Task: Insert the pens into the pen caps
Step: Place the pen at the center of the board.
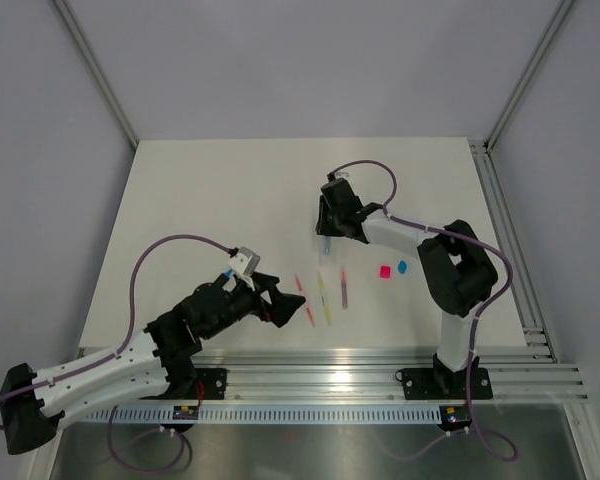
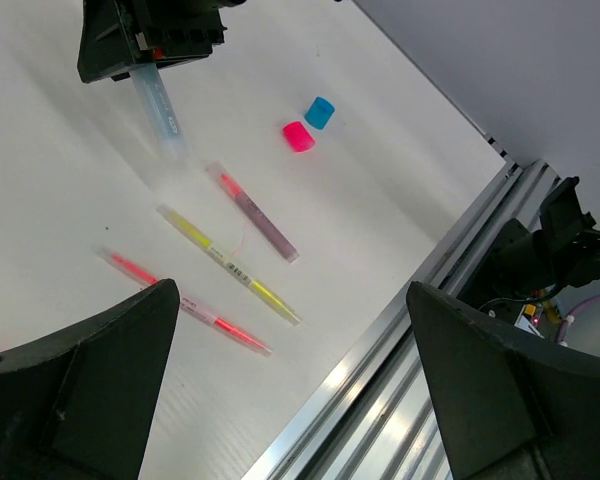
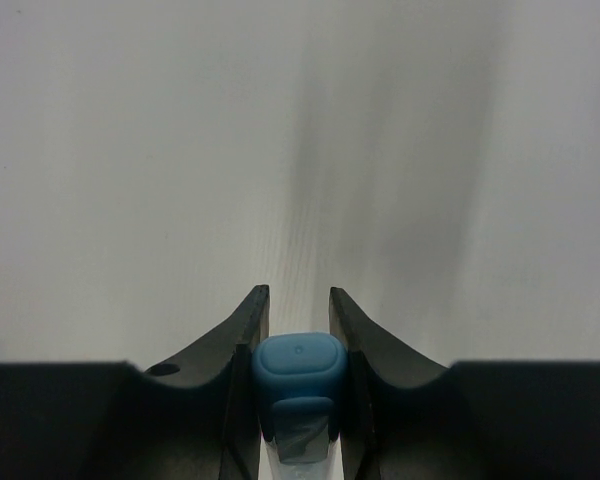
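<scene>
My right gripper (image 1: 332,228) is shut on a pale-blue pen (image 1: 324,244) and holds it off the table behind the other pens. In the right wrist view the pen's blue end (image 3: 298,368) sits between the fingers (image 3: 248,330). The left wrist view shows this pen (image 2: 161,112) hanging below the right gripper (image 2: 148,48). Three thin pens lie side by side: red-pink (image 1: 302,295), yellow (image 1: 324,297) and purplish (image 1: 344,289). A pink cap (image 1: 385,271) and a blue cap (image 1: 402,267) lie to their right. My left gripper (image 1: 292,305) is open and empty, just left of the red-pink pen.
The aluminium rail (image 1: 360,378) runs along the table's near edge, close below the pens, and shows in the left wrist view (image 2: 400,370). The right arm's base (image 1: 450,385) stands on it. A side rail (image 1: 510,240) borders the table's right edge.
</scene>
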